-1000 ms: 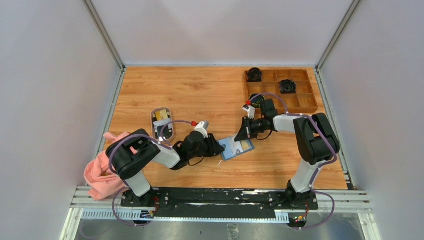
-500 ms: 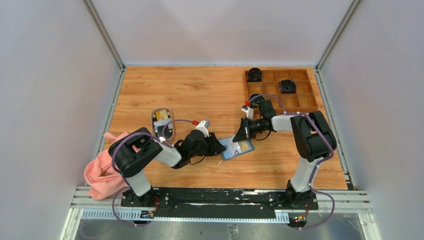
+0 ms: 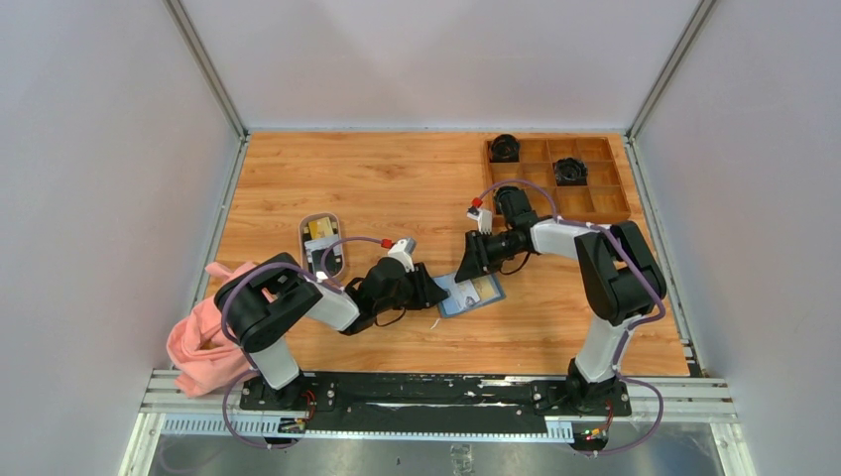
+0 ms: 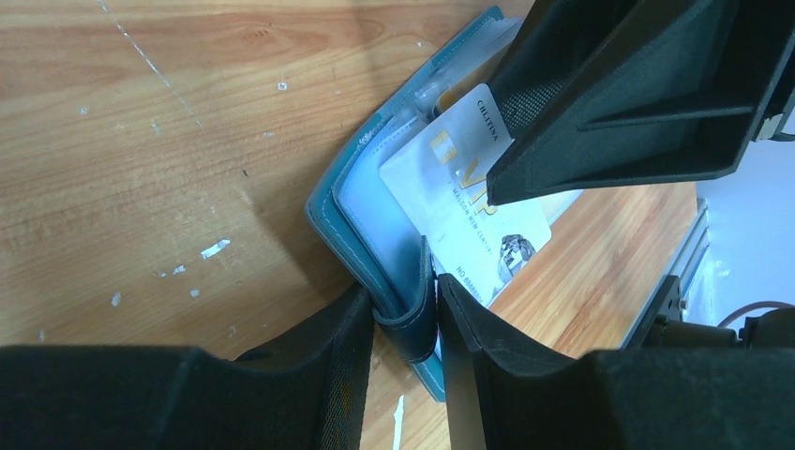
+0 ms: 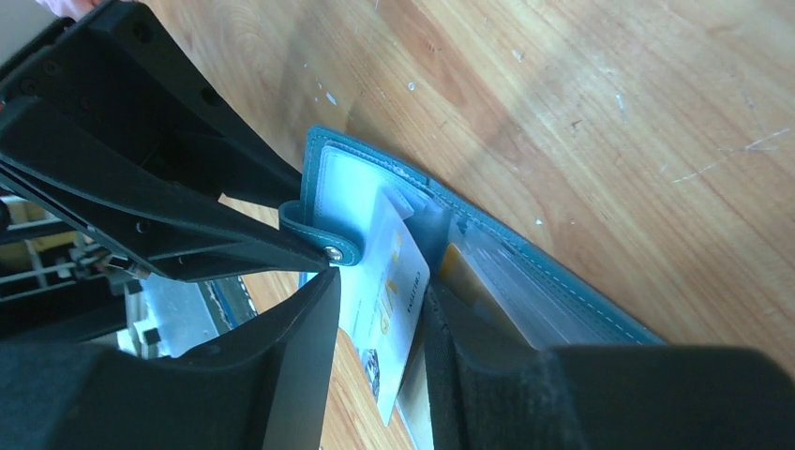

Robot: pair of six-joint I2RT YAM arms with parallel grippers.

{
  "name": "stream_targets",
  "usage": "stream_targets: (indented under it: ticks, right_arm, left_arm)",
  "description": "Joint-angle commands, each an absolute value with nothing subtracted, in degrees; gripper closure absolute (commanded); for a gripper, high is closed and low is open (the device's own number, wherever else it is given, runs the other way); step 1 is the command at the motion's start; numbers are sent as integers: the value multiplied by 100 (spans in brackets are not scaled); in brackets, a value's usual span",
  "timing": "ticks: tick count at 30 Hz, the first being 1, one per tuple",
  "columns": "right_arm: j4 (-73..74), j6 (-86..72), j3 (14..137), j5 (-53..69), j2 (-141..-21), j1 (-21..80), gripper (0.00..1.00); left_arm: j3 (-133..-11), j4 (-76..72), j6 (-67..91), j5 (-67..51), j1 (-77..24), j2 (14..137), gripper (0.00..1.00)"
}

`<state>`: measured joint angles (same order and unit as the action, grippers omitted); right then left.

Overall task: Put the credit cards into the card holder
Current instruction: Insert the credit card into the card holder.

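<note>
Around the work: a pink cloth is bunched at the near-left table edge by the L arm's base. A small oval white dish sits left of centre w/ more credit cards lying in it, one yellowish. A brown wooden tray is far right, split into compartments, w/ three black round things in it; can't tell what they are. All of these are well apart from the card holder. What crowds the spot is the two grippers, nose to nose over it.

The card holder lies open on the table, near centre, between both arms. It's teal-blue, leathery-looking, w/ pale stitching round the edge, rounded corners & greyish clear plastic pockets inside. The left gripper is clamped on its snap tab, pads tight on both sides. A round metal snap sits at the tab's tip.

The right gripper comes in from the far side, fingers parted w/ a gap between. In that gap is a white glossy card w/ gold lettering, one end in among the clear pockets, the other sticking out, tilted. Can't tell if either pad touches it. A yellowish card sits in a pocket just beside.

Table top is wood-grain, scuffed, w/ small white flecks.
</note>
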<state>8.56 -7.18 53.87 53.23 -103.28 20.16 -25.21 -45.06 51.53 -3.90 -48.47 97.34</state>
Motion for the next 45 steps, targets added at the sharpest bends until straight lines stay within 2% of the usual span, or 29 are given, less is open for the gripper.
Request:
stream_targets:
  ticks: [1,6,19,33,45]
  right_arm:
    - [1685,-53,5660,4730,-10154,2253,58]
    - [2105,319,5838,4299,-10041,2480,52]
    - [2678,758,6104,3610,-10054,2830,51]
    - [3063,948,6255,4777,-10144,2530,42]
    - [3408,1264,6314,4490,-10121,2450,41]
  left_arm:
    - [-2299,-3885,5058,-299,-4816,9773,62]
    - [-2220,-3901,5061,-276,-4807,9688,62]
    - [-2065,-4236,5187,-405,-4773,9674,63]
    - [-1907,-4657,5322,-601,-4739,9689,64]
    - [-1833,-5011,5411,-751,-4694,9820,64]
